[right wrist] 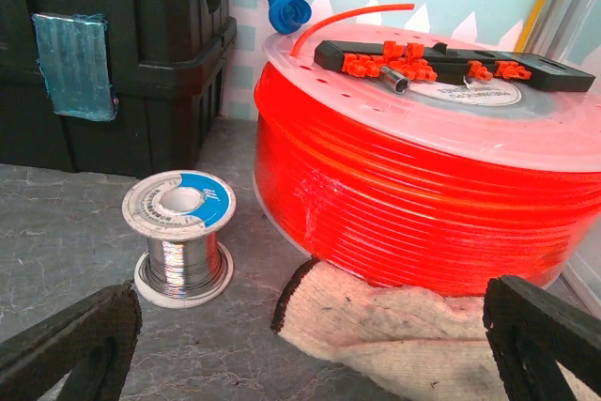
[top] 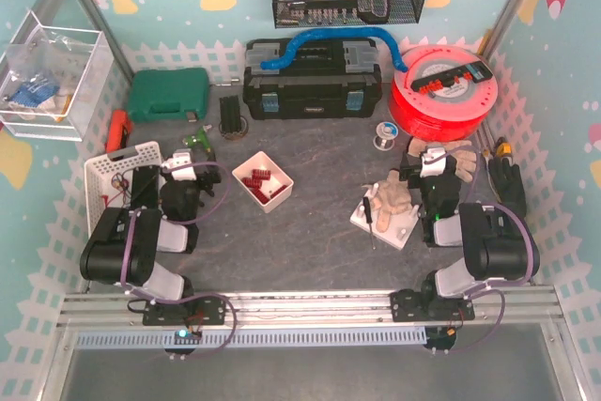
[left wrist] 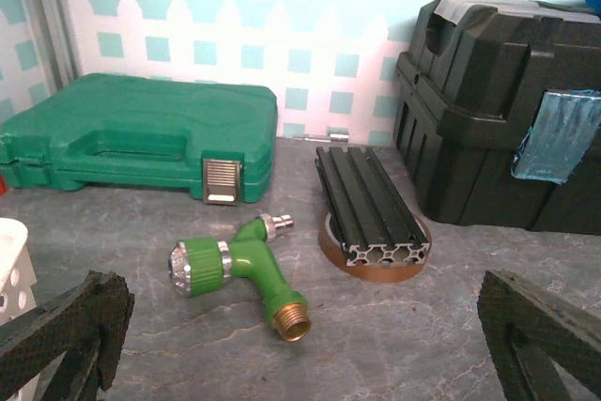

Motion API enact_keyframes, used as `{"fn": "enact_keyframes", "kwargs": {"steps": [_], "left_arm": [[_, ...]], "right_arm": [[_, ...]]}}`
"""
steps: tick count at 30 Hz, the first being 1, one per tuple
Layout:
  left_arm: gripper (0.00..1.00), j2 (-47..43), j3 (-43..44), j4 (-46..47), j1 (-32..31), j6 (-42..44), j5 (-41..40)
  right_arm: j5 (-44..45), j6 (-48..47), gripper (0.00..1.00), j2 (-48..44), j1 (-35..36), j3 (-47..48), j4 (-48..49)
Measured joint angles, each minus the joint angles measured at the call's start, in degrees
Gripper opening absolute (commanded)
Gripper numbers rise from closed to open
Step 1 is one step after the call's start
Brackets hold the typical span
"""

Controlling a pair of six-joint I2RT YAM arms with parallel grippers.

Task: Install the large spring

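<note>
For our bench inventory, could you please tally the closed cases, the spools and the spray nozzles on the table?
Closed cases: 2, green case and black toolbox
Spools: 2, solder spool and orange tubing reel
Spray nozzles: 1, green nozzle
Total: 5

A green plastic carry case [left wrist: 141, 138] lay flat by the rear wall, left of a black plastic toolbox [left wrist: 498, 110]. A green hose nozzle with brass thread [left wrist: 239, 269] lay near a black aluminium extrusion [left wrist: 371, 208] resting across a brown tape roll [left wrist: 376, 272]. A cream knitted glove [right wrist: 394, 335] touched a red tubing reel [right wrist: 423, 176], beside a small solder spool [right wrist: 178, 232].
</note>
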Motion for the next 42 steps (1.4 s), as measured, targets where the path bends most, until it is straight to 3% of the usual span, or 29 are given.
{"fn": "enact_keyframes", "kwargs": {"steps": [16,19,22,27,34,37,42], "left_arm": [[0.99,0.00,0.00,0.02,0.00,0.00,0.00],[0.99,-1.16,0.52,-2.03,-0.02,0.00,-0.22],[0.99,-6.88,4.20,-11.54,-0.11,-0.28,-0.39],[0.99,-16.28,17.40,-30.84,-0.33,-6.01,-2.54],[0.99,-23.10,33.64,-56.74,-0.33,-18.45,-0.15],[0.99,-27.47,32.81,-61.09,-0.33,-23.04,4.44],[0.99,-33.62,26.05,-63.21,-0.20,-29.35,12.85]], "right_arm": [[0.00,0.00,0.99,0.00,0.00,0.00,-0.04],[-0.81,-0.28,0.99,-1.97,0.00,0.33,-3.98],[-3.30,-0.85,0.99,-8.33,0.00,2.75,-12.04],[-7.41,0.74,0.99,-18.03,0.00,9.97,-23.08],[-8.15,13.62,0.99,-19.67,0.00,32.02,-52.72],[-7.65,18.53,0.99,-20.06,-0.04,35.01,-59.82],[-8.48,25.11,0.98,-21.35,-0.11,30.29,-67.84]]}}
